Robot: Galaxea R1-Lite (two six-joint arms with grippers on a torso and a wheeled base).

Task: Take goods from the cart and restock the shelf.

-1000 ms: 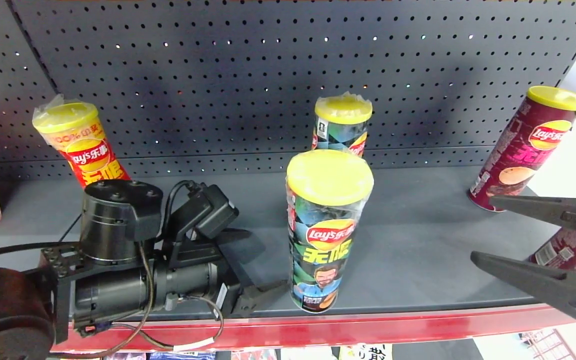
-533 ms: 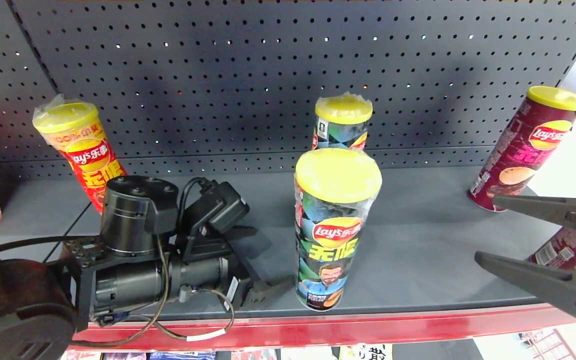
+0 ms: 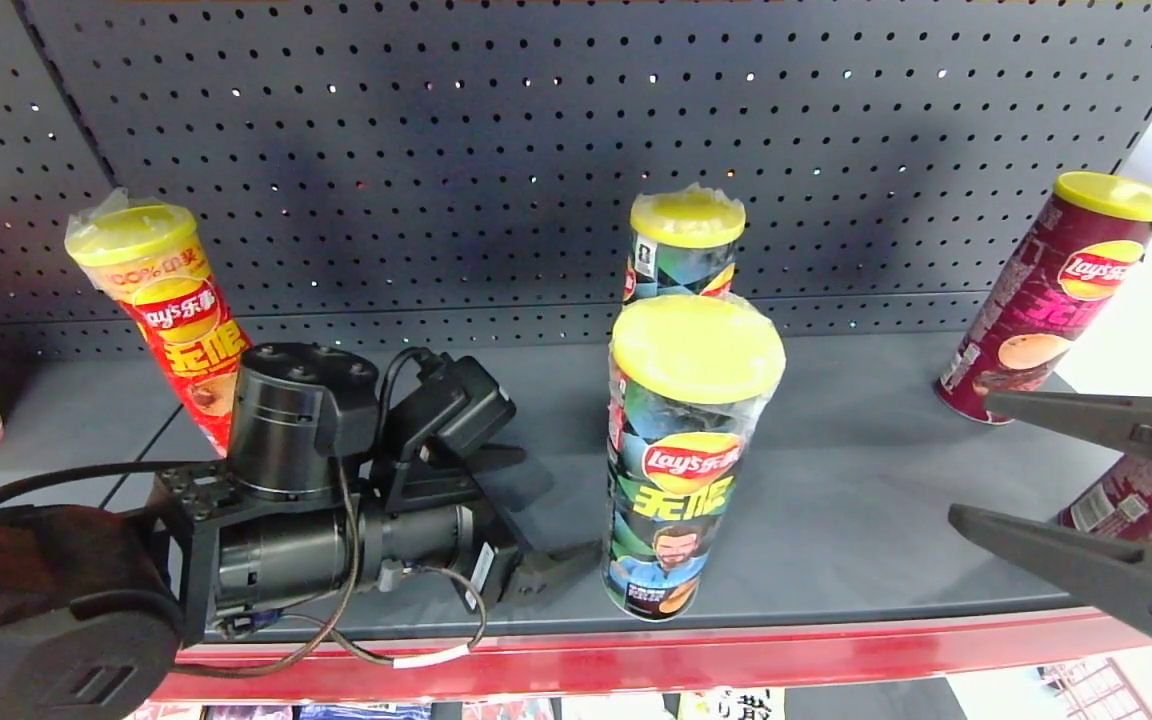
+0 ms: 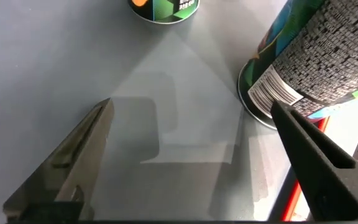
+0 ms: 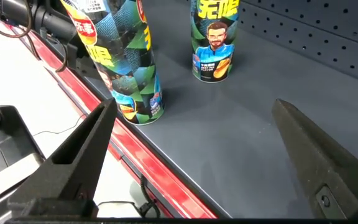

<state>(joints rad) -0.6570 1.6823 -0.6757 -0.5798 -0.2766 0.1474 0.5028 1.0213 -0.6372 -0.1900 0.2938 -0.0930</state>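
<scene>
Left gripper [image 4: 191, 106] lies low and level over the grey metal shelf [image 3: 856, 500], jaws spread, one finger beside the upright yellow-lidded green chip can [image 3: 681, 470] near the red front lip [image 3: 736, 655]; right gripper [image 3: 968, 458] gapes open.

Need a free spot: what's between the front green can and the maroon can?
Bare shelf separates front green can from maroon can, per the head view.
</scene>
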